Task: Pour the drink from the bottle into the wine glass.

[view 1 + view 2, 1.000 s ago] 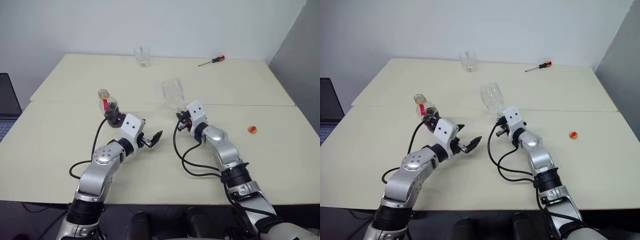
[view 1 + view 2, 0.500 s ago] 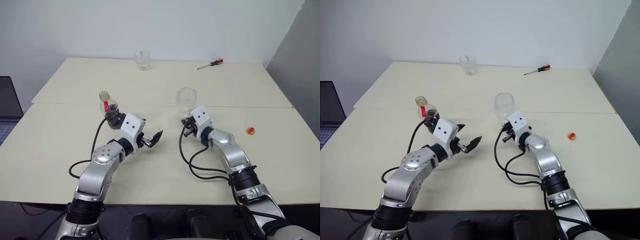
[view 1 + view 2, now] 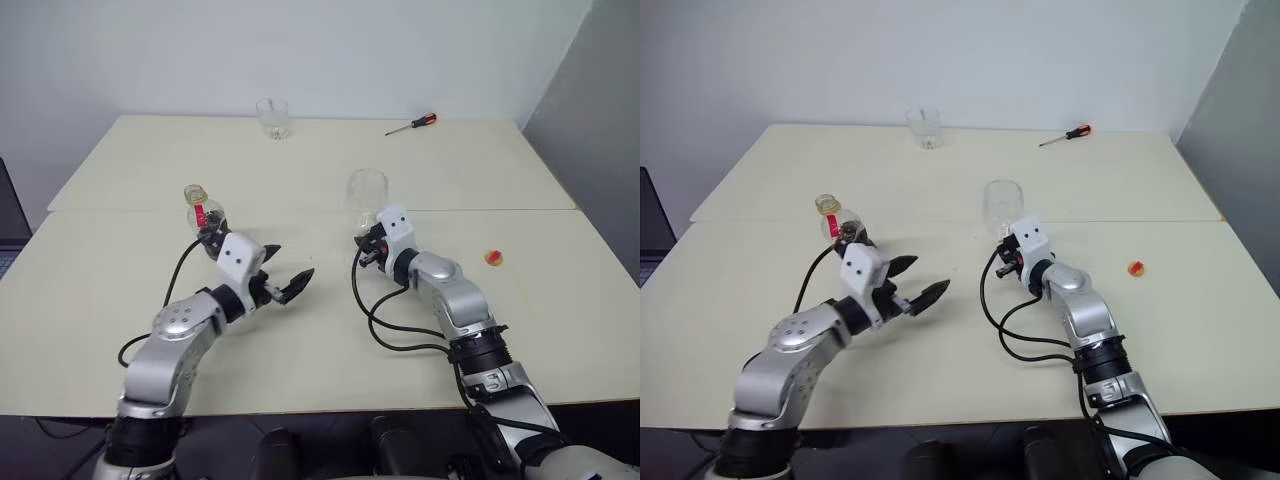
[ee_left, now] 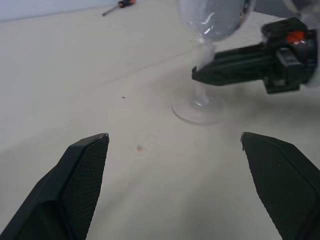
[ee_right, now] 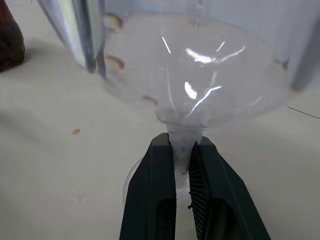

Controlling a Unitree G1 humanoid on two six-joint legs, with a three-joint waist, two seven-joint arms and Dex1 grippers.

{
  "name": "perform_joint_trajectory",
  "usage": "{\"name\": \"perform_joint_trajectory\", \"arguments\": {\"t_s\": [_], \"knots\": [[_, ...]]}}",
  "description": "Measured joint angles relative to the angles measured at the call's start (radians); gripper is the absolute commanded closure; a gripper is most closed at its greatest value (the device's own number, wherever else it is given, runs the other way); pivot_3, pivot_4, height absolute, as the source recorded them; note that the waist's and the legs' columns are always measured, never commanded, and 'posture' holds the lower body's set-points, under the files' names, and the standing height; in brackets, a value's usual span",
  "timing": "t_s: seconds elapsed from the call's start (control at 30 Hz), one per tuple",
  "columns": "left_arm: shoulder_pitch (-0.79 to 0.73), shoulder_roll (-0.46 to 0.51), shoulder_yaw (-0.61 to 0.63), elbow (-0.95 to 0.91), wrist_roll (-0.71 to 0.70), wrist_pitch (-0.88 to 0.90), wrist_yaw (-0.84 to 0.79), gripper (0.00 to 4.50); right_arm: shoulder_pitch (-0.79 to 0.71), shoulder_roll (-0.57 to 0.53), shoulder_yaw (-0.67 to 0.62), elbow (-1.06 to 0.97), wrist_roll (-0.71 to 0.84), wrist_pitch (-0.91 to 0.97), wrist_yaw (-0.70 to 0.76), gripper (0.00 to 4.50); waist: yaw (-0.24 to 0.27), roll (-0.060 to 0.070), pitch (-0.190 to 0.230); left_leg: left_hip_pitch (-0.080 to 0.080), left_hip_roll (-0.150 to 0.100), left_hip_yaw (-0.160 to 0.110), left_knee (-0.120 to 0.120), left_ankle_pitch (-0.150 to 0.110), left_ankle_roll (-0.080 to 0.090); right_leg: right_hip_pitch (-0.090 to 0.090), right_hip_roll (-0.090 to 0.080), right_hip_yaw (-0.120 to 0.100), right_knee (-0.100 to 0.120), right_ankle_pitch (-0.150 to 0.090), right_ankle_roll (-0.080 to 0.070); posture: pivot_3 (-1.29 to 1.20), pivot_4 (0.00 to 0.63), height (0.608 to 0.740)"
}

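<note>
The wine glass [image 3: 367, 193] stands upright at mid-table, and its foot [image 4: 198, 107] rests on the tabletop. My right gripper [image 5: 182, 143] is shut on its thin stem just under the empty bowl. The bottle [image 3: 200, 208] stands uncapped to the left, with a red label strip. The dark drink [image 5: 9, 42] fills its lower part. My left gripper [image 3: 286, 270] hovers open and empty between bottle and glass, pointing toward the glass, with the bottle behind its wrist.
A short clear tumbler [image 3: 271, 117] and a red-handled screwdriver [image 3: 411, 124] lie at the table's far side. A small red-and-yellow object [image 3: 493, 258] sits to the right of my right arm. A laptop's edge [image 3: 650, 215] shows at far left.
The wine glass, tilted and leaning left a second ago, now stands upright in my right gripper. My open left gripper has drawn back a little to the left. The camera has shifted.
</note>
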Motion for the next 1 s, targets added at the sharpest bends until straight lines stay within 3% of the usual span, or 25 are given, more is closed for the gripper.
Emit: {"name": "perform_joint_trajectory", "arguments": {"t_s": [0.27,0.93,1.0], "knots": [[0.046,0.023,0.045,-0.045,-0.086,0.012,-0.028,0.0,-0.047,0.046,0.027,0.093,-0.008,-0.064,-0.003,4.38,-0.012,0.0,0.001,0.0,0.0,0.0,-0.001,0.0,0.0,0.0,0.0,0.001,0.0,0.0,0.0,0.0,0.15,0.74],[0.043,0.02,0.028,-0.061,-0.086,0.018,0.023,0.0,-0.077,0.072,0.079,0.155,-0.021,-0.125,0.018,4.38,-0.019,0.0,0.003,-0.001,0.0,-0.001,-0.001,0.0,0.0,-0.002,0.0,0.002,0.0,0.0,0.0,0.0,0.15,0.74],[0.026,0.02,0.015,-0.053,-0.084,0.019,0.028,0.0,-0.076,0.073,0.08,0.152,-0.024,-0.125,0.018,3.66,-0.019,0.0,0.003,-0.001,0.0,-0.001,-0.001,0.0,0.0,-0.002,0.0,0.002,0.0,0.0,0.0,0.0,0.15,0.74]]}}
